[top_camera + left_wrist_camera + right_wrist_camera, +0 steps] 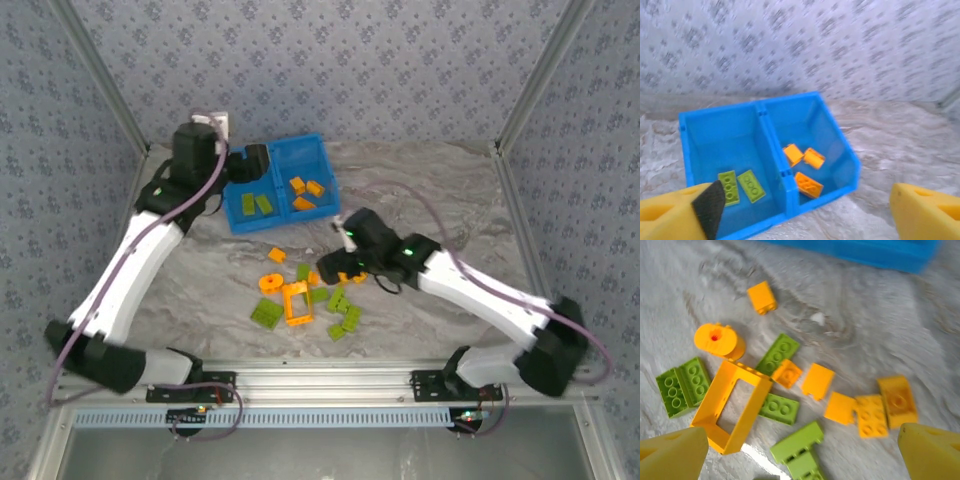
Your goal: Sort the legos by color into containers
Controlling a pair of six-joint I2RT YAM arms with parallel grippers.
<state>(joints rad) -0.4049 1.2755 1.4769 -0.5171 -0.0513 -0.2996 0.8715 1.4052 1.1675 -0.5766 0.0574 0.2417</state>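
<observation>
The blue tray (278, 182) sits at the back left of the table. Its left container (715, 145) holds two lime green legos (740, 187). Its right container (805, 125) holds three orange legos (808, 184). My left gripper (252, 165) hangs open above the tray's left side, its yellow fingers (675, 215) wide apart with nothing between them. Loose orange and green legos (310, 295) lie mid-table, among them an orange frame (732, 412) and a round orange piece (719, 340). My right gripper (802, 450) hovers open over this pile, above a green brick (800, 445).
Patterned walls close in the back and both sides. A metal rail (320, 380) runs along the near edge by the arm bases. A white fitting (222, 122) sits on the left arm's wrist. Bare marbled tabletop (440, 190) lies to the right of the tray.
</observation>
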